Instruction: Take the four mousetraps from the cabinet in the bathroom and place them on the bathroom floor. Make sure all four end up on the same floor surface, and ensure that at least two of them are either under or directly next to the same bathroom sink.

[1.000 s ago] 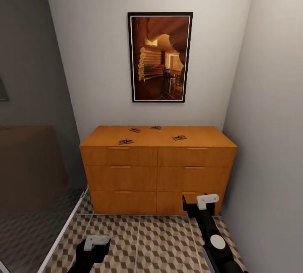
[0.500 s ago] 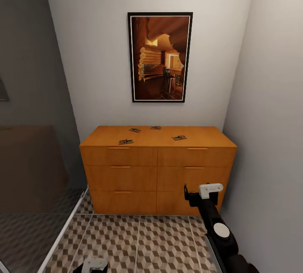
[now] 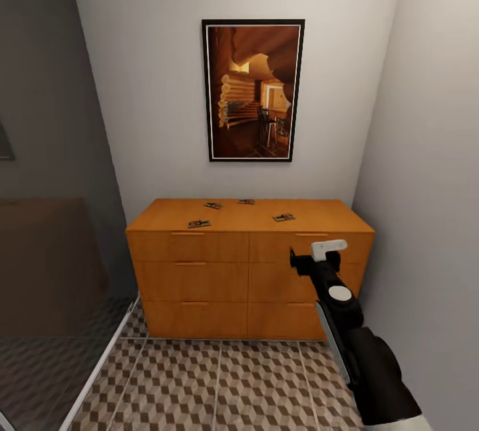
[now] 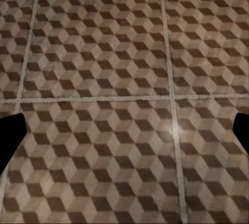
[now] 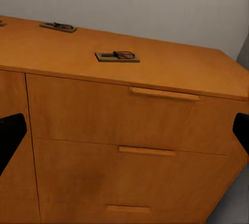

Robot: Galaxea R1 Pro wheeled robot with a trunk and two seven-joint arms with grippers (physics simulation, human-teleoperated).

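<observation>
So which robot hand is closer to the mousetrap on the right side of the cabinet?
The right gripper. It is raised in front of the cabinet, just below that mousetrap. The left gripper points down at the bathroom floor.

Pale grey walls (image 3: pixel 153 85) — a dark-framed cabin picture (image 3: pixel 253 90), a glass panel (image 3: pixel 46 185) alongside.

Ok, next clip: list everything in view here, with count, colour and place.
mousetraps: four, tan with dark wire, scattered on the cabinet top
cabinet: one, orange-brown, drawers shut, against the back wall
picture: one, dark frame, brown interior scene, on the wall above the cabinet
floor: brown-beige cube tiles, in front of the cabinet
glass panel: one, dark grey, at the left
right gripper: black and white, raised before the cabinet's right drawers, open
left gripper: dark fingertips, open over the floor
</observation>
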